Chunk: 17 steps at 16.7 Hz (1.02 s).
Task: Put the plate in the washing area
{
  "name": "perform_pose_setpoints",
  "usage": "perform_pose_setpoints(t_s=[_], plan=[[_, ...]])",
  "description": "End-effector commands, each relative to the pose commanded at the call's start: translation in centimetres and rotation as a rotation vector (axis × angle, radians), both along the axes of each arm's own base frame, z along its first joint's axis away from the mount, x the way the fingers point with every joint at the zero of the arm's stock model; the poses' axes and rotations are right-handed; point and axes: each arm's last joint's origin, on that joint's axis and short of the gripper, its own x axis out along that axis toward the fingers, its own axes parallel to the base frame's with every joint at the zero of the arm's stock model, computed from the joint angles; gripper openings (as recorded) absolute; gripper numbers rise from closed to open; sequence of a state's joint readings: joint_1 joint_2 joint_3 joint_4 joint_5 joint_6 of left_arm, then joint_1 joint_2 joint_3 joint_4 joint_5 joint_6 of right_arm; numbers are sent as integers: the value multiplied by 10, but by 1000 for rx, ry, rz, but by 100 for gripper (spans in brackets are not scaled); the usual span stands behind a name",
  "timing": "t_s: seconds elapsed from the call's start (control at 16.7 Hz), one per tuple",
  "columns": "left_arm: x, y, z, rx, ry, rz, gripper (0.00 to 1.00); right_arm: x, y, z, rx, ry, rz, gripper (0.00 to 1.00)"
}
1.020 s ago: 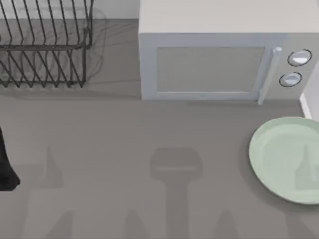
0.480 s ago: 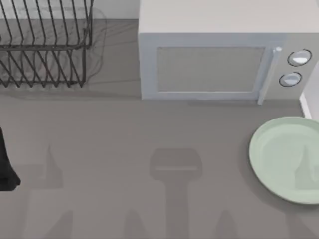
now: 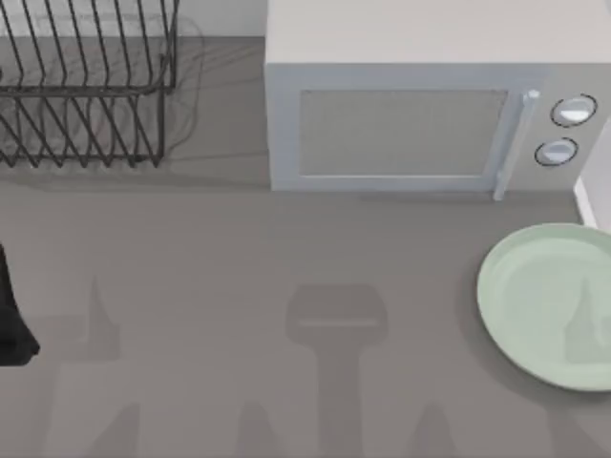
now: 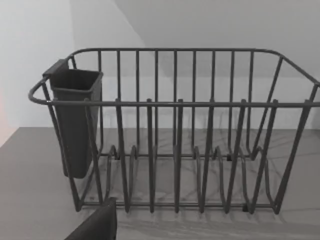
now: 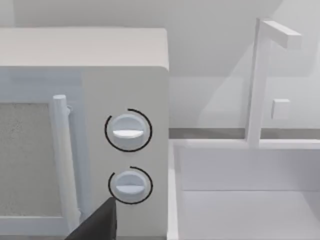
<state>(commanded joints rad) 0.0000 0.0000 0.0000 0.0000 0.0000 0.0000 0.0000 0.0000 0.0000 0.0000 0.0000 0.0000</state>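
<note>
The pale mint-green plate (image 3: 544, 305) lies flat on the grey counter at the right side, partly cut off by the top view's right edge. Just behind it, the washing area shows as an angled white edge (image 3: 585, 204). In the right wrist view the washing area is a white basin with a thin rim (image 5: 173, 190) beside the microwave. A dark part of my right gripper (image 5: 100, 222) shows low in that view, facing the microwave's dials. My left arm (image 3: 11, 315) sits at the left edge, and a dark part of my left gripper (image 4: 97, 225) faces the dish rack.
A grey-white microwave (image 3: 410, 119) stands at the back middle, door shut, with two dials (image 5: 128, 131). A black wire dish rack (image 3: 86, 91) with a dark utensil cup (image 4: 75, 120) stands at the back left. A white faucet (image 5: 260, 80) rises behind the basin.
</note>
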Motion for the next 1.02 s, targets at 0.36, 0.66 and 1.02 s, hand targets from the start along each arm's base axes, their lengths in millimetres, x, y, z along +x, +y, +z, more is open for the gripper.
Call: perform_pose_setpoints(t_s=[0.36, 0.66, 1.02], plan=[[0, 0, 0, 0, 0, 0, 100, 0, 0, 0, 0, 0, 0, 100], [0, 0, 0, 0, 0, 0, 100, 3, 5, 25, 42, 126, 40, 100], [0, 0, 0, 0, 0, 0, 100, 44, 25, 78, 117, 548, 113, 100]])
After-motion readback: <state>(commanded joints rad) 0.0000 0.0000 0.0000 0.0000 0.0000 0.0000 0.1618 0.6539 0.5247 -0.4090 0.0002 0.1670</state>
